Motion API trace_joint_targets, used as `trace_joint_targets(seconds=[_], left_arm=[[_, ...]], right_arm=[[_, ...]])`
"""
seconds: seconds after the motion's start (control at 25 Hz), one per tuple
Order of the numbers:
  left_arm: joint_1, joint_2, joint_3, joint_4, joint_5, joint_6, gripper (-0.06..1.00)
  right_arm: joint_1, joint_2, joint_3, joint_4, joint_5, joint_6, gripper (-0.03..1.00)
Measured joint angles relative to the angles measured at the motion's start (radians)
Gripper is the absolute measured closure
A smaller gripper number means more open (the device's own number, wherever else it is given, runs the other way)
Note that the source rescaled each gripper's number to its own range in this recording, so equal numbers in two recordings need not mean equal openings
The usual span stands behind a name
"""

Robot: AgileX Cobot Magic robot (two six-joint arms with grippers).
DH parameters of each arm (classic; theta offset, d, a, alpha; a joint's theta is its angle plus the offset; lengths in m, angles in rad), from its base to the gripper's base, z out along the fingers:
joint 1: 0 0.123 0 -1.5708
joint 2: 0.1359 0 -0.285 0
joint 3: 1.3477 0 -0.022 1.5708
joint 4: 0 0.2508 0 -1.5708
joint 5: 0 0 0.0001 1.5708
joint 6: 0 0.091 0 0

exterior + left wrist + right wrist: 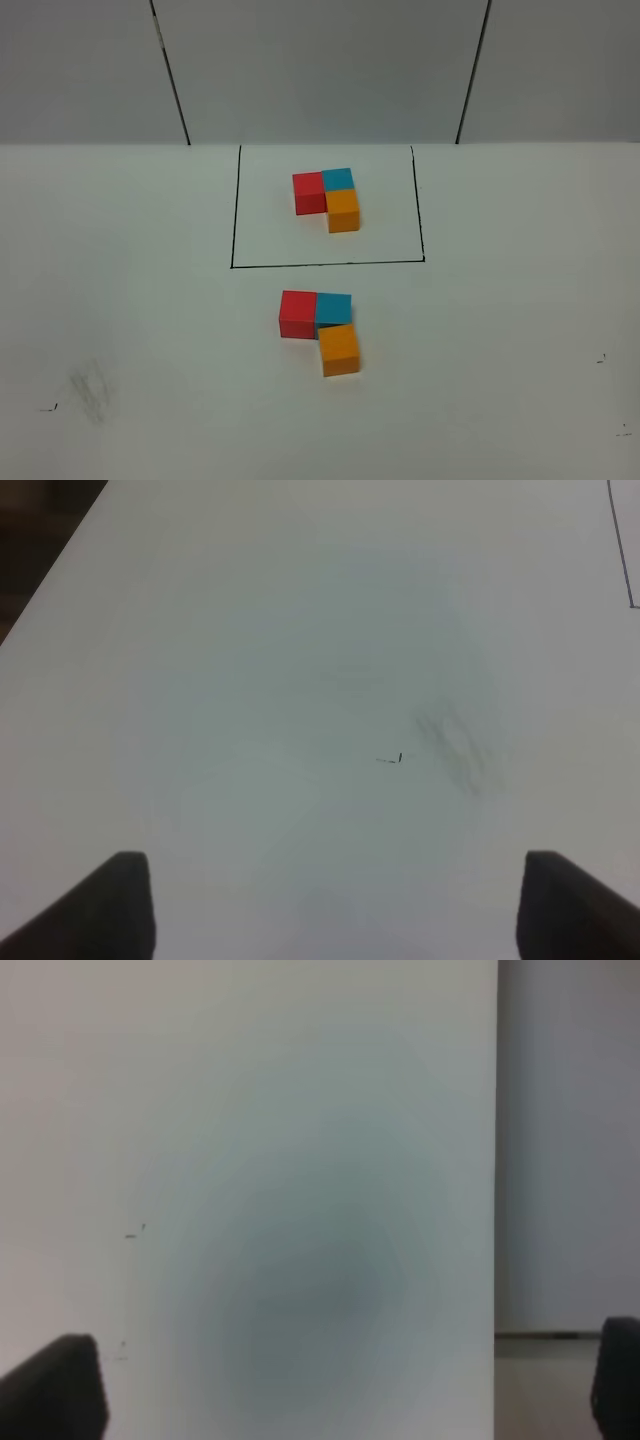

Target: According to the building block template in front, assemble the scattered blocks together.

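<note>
The building block template [330,198] is an L of red, blue and orange cubes inside a black-line rectangle [232,215] at the back of the white table. In front of it the scattered blocks stand together: the red block [297,313] and the blue block [333,308] side by side, the orange block [340,350] in front of the blue one, slightly turned. Neither arm shows in the exterior high view. The left gripper [330,905] is open and empty over bare table. The right gripper [350,1385] is open and empty near the table's edge.
A grey smudge [90,388] and small black marks [48,408] lie at the front left, and small marks [601,359] at the right. The smudge also shows in the left wrist view [455,750]. The table's edge [496,1160] shows in the right wrist view.
</note>
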Motion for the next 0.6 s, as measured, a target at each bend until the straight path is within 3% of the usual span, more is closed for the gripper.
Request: trace_joint_targets(seconds=[0.32,0.6], left_arm=[[0.000,0.000,0.000,0.000,0.000,-0.001,-0.06],[0.000,0.000,0.000,0.000,0.000,-0.002,-0.06]], right_arm=[[0.000,-0.375,0.232,0.039,0.002,0.019,-0.02],[0.000,-0.546,0.378,0.135,0.003,0.027,0.00]])
